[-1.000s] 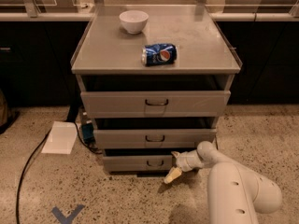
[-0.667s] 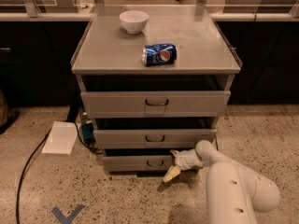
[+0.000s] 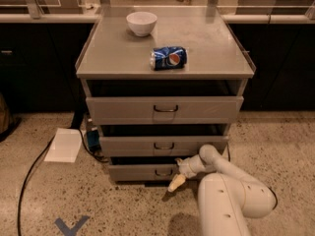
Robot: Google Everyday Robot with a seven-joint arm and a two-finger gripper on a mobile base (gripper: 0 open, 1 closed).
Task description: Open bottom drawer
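The only readable branding is on the blue can (image 3: pixel 168 58): a round red, white and blue Pepsi emblem. The can lies on its side near the middle of the front edge of the grey metal surface (image 3: pixel 206 43), a smooth, dull sheet with raised lips along its side edges. At 11 o'clock from the can stands a plain white round bowl (image 3: pixel 141 23), well apart from it.

Below the surface are three flat grey metal fronts, each with a small dark wire pull at centre. The bottom drawer (image 3: pixel 135 172) is the lowest, close to the floor, with a dark gap above its front.

The tool (image 3: pixel 177 181) is at 4 o'clock from that drawer's pull (image 3: pixel 164 172), just beside it and low against the front; its pale cream tip slants down toward 7 o'clock. It is open; I cannot tell whether it touches the drawer. The glossy white rounded arm (image 3: pixel 231 200) comes in from 5 o'clock.

The floor (image 3: pixel 275 146) is speckled terrazzo. At 9 o'clock from the drawers lie a white paper sheet (image 3: pixel 64 145) and a black cable (image 3: pixel 29 176).
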